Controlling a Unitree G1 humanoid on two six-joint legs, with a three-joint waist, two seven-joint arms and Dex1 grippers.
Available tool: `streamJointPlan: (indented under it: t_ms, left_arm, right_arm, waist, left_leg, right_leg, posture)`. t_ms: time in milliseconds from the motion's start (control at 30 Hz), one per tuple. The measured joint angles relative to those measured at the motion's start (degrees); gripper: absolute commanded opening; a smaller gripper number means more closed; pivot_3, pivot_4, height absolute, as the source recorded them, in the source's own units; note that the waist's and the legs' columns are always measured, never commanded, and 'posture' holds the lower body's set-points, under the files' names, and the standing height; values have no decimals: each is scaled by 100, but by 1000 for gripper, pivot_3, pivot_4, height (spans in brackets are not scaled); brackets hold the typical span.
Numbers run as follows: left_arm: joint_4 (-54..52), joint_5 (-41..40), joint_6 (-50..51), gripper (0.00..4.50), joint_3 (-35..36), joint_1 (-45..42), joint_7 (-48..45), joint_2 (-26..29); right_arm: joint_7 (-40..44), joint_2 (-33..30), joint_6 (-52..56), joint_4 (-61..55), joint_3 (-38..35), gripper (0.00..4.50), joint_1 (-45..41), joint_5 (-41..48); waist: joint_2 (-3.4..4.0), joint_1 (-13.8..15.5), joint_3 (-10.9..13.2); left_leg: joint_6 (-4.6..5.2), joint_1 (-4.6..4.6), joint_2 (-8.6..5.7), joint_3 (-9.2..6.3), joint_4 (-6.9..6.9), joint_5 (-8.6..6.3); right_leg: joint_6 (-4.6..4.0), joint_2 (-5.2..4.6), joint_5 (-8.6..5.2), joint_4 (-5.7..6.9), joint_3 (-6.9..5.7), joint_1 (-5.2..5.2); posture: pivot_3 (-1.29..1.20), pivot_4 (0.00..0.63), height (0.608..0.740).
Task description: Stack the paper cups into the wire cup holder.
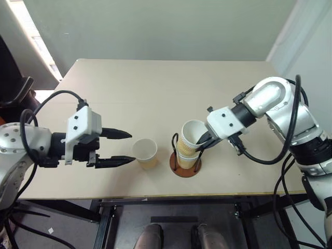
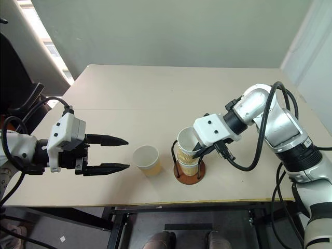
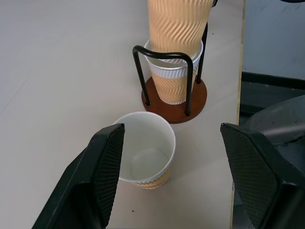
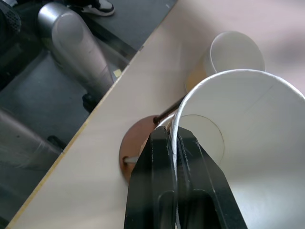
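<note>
- Reddish-brown at its base, the wire cup holder [image 1: 185, 161] is standing near the front edge of the bench [image 1: 155, 88], and one paper cup [image 3: 172, 83] is already sitting inside its black loops.
- The right hand [image 4: 174, 148] is pinching the rim of a second cup [image 1: 192, 136] between nearly closed fingers and is holding it tilted, its bottom entering the seated one; it looks partly nested, not yet released.
- The third cup [image 1: 146, 152] is standing upright on the bench just beside the holder, untouched.
- The left hand [image 1: 122, 148] is hovering with fingers wide and empty, pointing at that loose cup.
- Judging from this, one is stacked, one is going in, one is left.
</note>
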Motion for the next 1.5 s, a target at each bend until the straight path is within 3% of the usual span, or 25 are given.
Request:
streamJointPlan:
  t_ms: [367, 533, 667, 767, 1033, 1133, 1400, 1500]
  left_arm:
    - [810, 696, -573, 3457, -679, -641, -20, 69]
    - [1964, 1651, -1101, 3457, -1622, -1908, 161, -303]
    - [2520, 2176, -1359, 3457, -2616, -2583, -306, -766]
    - [2839, 2451, -1573, 3457, -3127, -2849, -665, -1024]
    - [3771, 3164, -2140, 3457, -3634, -3307, -1170, -1314]
    - [3852, 3255, -2227, 2868, -3701, -3306, -1293, -1425]
    - [3847, 3255, -2292, 45, -3690, -3305, -1545, -1429]
    - [3842, 3250, -2297, 45, -3654, -3305, -1621, -1429]
  right_arm:
    - [-47, -23, 287, -43, -99, 4421, 13, -53]
    - [-624, 10, 1145, 190, -1056, 4486, 1, 413]
    - [-1494, 334, 2023, 243, -1818, 4486, 48, 842]
    - [-1797, 397, 2484, 173, -1969, 4486, 112, 1089]
    - [-1874, 277, 2800, -323, -2067, 4486, 450, 1413]
    - [-1922, 243, 2802, -398, -2066, 4500, 454, 1430]
    - [-1942, 158, 2800, -470, -2066, 4500, 487, 1459]
    - [-1953, 156, 2790, -457, -2066, 4500, 487, 1458]
  waist:
    - [0, 12, 0]
    - [0, 54, 0]
    - [-2, 55, -1]
    - [-2, 47, -1]
    - [-2, 48, -1]
    - [-2, 48, -1]
    - [-2, 46, -1]
    - [-2, 46, -1]
  left_leg:
    - [-1, 0, 0, -1, 0, -1]
    - [-5, -5, -5, -1, 1, 3]
    - [-3, -8, -10, -2, 2, 0]
    - [-6, -30, -8, -3, 1, 1]
    - [-11, -35, -8, -2, 4, -1]
    - [8, -38, -8, -3, 8, -6]
    - [23, -38, -8, -2, 11, 5]
    - [26, -38, -8, -2, 12, 7]
  right_leg:
    - [-1, 0, 0, 0, 0, 0]
    - [-1, -6, 2, -2, 0, -1]
    - [6, -8, 5, -8, 2, -2]
    - [59, -7, 35, -9, 0, -26]
    - [79, -7, 27, -11, 1, -28]
    - [83, -7, 30, -10, 0, -28]
    - [88, -7, 34, -6, 0, -27]
    - [89, -7, 36, -6, 0, -26]
  posture:
    - [0, 150, 740]
    - [0, 150, 740]
    - [0, 150, 740]
    - [0, 150, 740]
    - [0, 150, 740]
    - [0, 150, 740]
    - [0, 150, 740]
    - [0, 150, 740]
